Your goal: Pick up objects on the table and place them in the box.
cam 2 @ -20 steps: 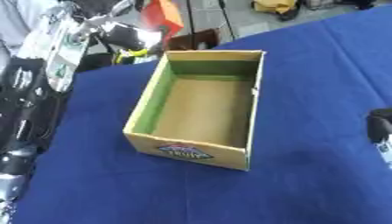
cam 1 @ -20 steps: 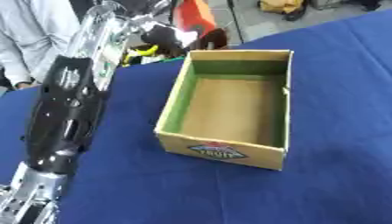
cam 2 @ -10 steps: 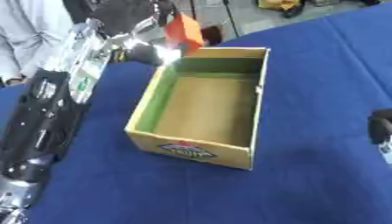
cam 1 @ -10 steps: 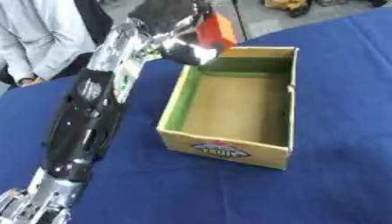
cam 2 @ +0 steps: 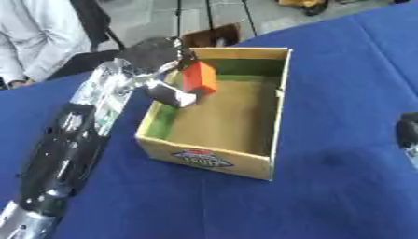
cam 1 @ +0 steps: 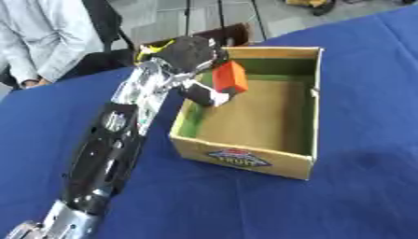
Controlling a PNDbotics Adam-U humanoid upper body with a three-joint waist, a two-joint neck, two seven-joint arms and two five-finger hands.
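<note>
An open cardboard box [cam 1: 245, 161] with a green inner lining stands on the blue table, a fruit label on its front wall. My left hand [cam 1: 189, 58] reaches over the box's far left corner, shut on an orange-red block [cam 1: 230, 77] held above the box's inside. The thumb [cam 1: 204, 95] curls under the block. My left arm runs from the lower left up to the box. Of my right hand only a dark part [cam 2: 407, 133] shows at the right edge of the right eye view; its fingers cannot be made out.
The blue cloth [cam 1: 359, 116] covers the whole table around the box. A brown object [cam 1: 214, 33] stands just beyond the table's far edge behind the box. A person in a light jacket [cam 1: 37, 37] sits at the far left.
My left hand has carried the orange-red block from beyond the box's far left corner to above the inside of the box. The camera has also shifted.
</note>
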